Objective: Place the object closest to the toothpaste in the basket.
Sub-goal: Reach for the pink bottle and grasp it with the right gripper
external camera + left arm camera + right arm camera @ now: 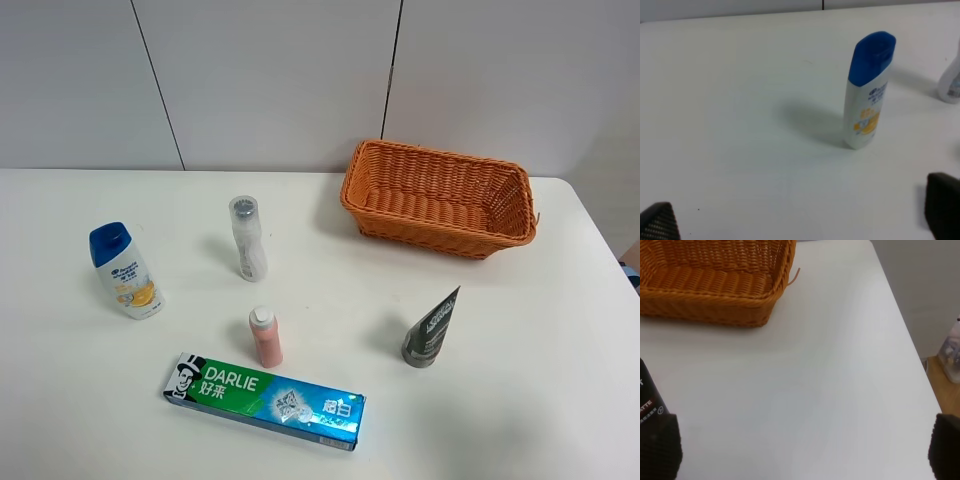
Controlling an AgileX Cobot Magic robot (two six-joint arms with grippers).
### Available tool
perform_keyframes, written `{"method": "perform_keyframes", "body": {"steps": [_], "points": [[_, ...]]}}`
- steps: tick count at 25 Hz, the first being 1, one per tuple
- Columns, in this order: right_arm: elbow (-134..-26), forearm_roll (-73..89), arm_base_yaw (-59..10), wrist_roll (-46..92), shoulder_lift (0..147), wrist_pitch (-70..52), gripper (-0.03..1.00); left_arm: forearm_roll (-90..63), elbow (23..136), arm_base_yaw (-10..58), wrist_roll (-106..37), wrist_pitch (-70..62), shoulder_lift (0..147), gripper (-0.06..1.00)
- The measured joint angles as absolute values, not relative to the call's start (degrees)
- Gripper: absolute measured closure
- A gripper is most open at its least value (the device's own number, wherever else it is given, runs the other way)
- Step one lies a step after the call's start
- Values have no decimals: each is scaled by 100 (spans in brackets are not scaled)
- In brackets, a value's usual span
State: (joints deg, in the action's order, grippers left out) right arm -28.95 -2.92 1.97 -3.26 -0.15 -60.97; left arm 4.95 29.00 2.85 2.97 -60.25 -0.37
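Note:
The green and blue toothpaste box lies flat near the table's front edge. A small pink bottle with a white cap stands upright just behind it, the thing nearest to it. The orange wicker basket sits at the back right and also shows in the right wrist view. Neither arm shows in the exterior view. My left gripper is open and empty over bare table. My right gripper is open and empty, in front of the basket.
A white shampoo bottle with a blue cap stands at the left, in front of my left gripper. A whitish bottle stands behind the pink one. A grey tube stands on its cap at the right. The table's right edge is close.

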Motion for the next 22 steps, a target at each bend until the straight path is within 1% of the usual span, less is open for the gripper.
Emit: {"method": "perform_keyframes", "body": {"steps": [22], "points": [[-2895, -294, 197, -326, -15, -6097, -3, 495, 2900, 285, 297, -6025, -37, -5]]}}
